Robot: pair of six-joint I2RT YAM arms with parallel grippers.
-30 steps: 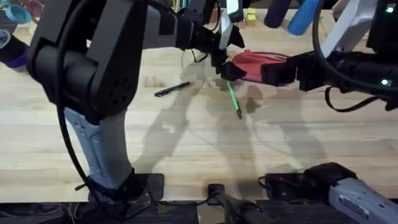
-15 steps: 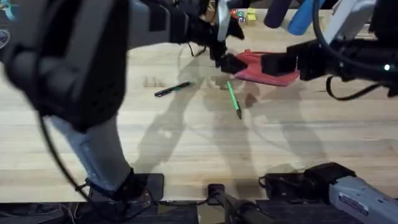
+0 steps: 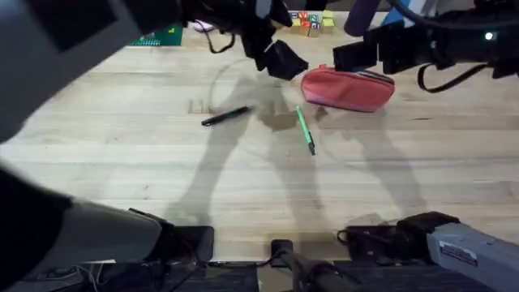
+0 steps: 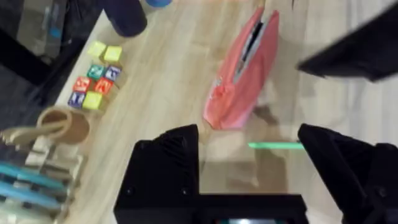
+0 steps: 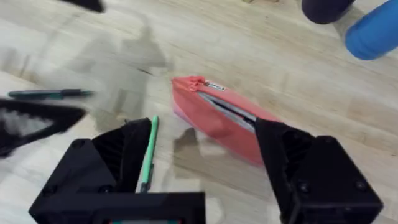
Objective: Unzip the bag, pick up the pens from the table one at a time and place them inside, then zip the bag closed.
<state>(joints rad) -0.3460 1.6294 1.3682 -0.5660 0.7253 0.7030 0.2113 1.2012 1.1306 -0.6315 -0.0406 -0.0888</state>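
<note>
The coral-pink bag (image 3: 349, 89) lies on the table (image 3: 243, 178) at the back right, its dark zipper facing up, with no gripper touching it. The green pen (image 3: 305, 130) lies just in front of the bag's left end, and the black pen (image 3: 227, 116) lies further left. My left gripper (image 3: 282, 61) hovers open and empty left of the bag. My right gripper (image 3: 345, 57) hovers open and empty above the bag's back edge. The left wrist view shows the bag (image 4: 242, 74) and green pen (image 4: 277, 145) beyond the open fingers. The right wrist view shows the bag (image 5: 224, 121), green pen (image 5: 147, 158) and black pen (image 5: 50, 94).
Coloured toy blocks (image 3: 310, 20) and a blue cylinder (image 5: 373, 31) stand behind the bag at the table's back edge. A wooden cup (image 4: 62, 124) and racked teal pens (image 4: 28, 180) sit beside the blocks (image 4: 96, 81). A green mat (image 3: 158, 36) lies at the back left.
Both grippers were at the bag's ends; still open, the left has lifted away and the right has shifted slightly. The bag tilted up, then settled flat slightly to the right. The pens have not moved.
</note>
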